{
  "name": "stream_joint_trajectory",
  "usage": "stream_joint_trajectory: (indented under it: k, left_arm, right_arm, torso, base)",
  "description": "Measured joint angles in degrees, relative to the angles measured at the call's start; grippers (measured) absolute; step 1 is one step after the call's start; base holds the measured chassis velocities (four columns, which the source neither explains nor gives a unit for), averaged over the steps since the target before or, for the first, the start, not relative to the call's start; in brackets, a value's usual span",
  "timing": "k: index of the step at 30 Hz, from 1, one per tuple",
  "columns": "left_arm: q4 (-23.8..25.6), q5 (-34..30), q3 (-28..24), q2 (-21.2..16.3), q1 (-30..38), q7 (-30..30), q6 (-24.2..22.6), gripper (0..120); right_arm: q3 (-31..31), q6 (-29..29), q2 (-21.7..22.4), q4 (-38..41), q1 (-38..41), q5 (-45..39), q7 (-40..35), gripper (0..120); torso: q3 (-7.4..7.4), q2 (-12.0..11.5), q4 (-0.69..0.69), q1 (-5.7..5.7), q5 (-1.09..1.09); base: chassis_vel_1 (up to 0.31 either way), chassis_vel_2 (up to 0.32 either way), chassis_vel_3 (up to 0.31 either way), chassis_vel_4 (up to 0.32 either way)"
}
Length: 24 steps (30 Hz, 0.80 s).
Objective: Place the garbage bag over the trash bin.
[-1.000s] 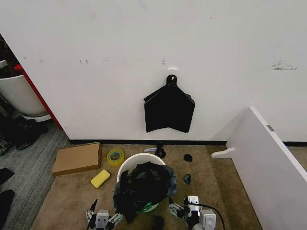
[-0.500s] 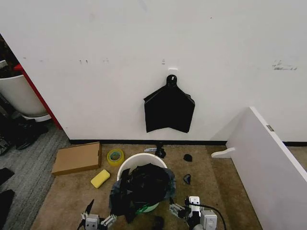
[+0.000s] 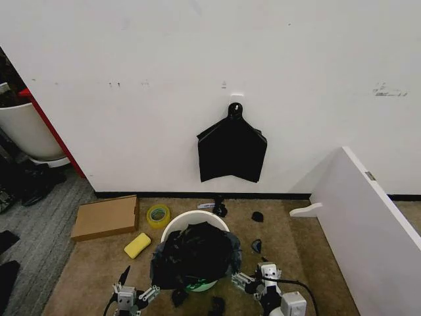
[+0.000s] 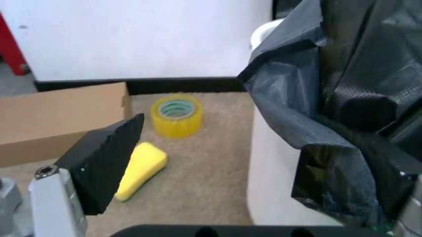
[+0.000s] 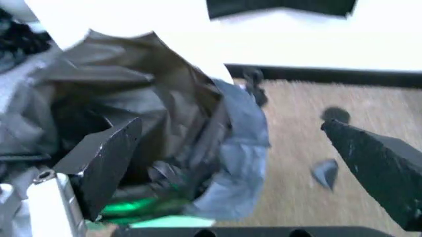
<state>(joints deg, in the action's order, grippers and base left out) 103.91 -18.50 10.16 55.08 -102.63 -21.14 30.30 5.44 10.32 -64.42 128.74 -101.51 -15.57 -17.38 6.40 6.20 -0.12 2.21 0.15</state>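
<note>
Since earlier frame: left gripper (image 3: pixel 135 294) shifted outward, right gripper (image 3: pixel 250 283) outward; both jaws wide, empty. Thin glossy black plastic garbage bag (image 3: pixel 195 253) bunched atop round white plastic trash bin (image 3: pixel 195 218): likely light, limp, slippery; pinch loose hem.

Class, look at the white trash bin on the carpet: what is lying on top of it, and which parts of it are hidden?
The garbage bag lies rumpled over the trash bin, spilling down its near side. Only the far rim shows; the inside is covered.

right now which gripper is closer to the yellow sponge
Left. The left gripper sits just below the yellow sponge on the bin's left side; the right gripper is by the trash bin, on its near right side.
</note>
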Motion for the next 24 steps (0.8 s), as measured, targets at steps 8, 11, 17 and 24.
stream_joint_trajectory:
  k: [8,11,17,24]
  left_arm:
    - [-4.3,-9.7,1.0,-0.3,0.5,10.0,11.1,98]
    - [-6.9,-16.8,1.3,-0.7,1.4,18.6,16.0,99]
    - [-8.0,-32.6,1.9,-0.8,2.8,34.1,17.4,100]
    - [-7.3,-42.4,2.1,-0.6,4.3,43.0,17.3,100]
  right_arm:
    - [-0.9,-0.4,-0.6,-3.2,3.7,-1.3,-0.1,100]
    - [-1.5,-0.7,-0.9,-3.7,4.1,-1.3,0.1,100]
    - [-1.8,-1.2,-1.2,-3.8,4.6,-1.3,0.3,100]
    - [-1.3,-1.3,-1.0,-3.7,3.9,-1.4,0.3,100]
  torso:
    - [0.00,0.0,0.01,0.00,0.01]
    - [0.00,0.0,0.01,0.00,-0.01]
    - [0.00,0.0,0.01,0.00,0.00]
    - [0.00,0.0,0.01,0.00,0.00]
  base:
    - [0.000,0.000,0.000,0.000]
    - [0.000,0.000,0.000,0.000]
    - [0.000,0.000,0.000,0.000]
    - [0.000,0.000,0.000,0.000]
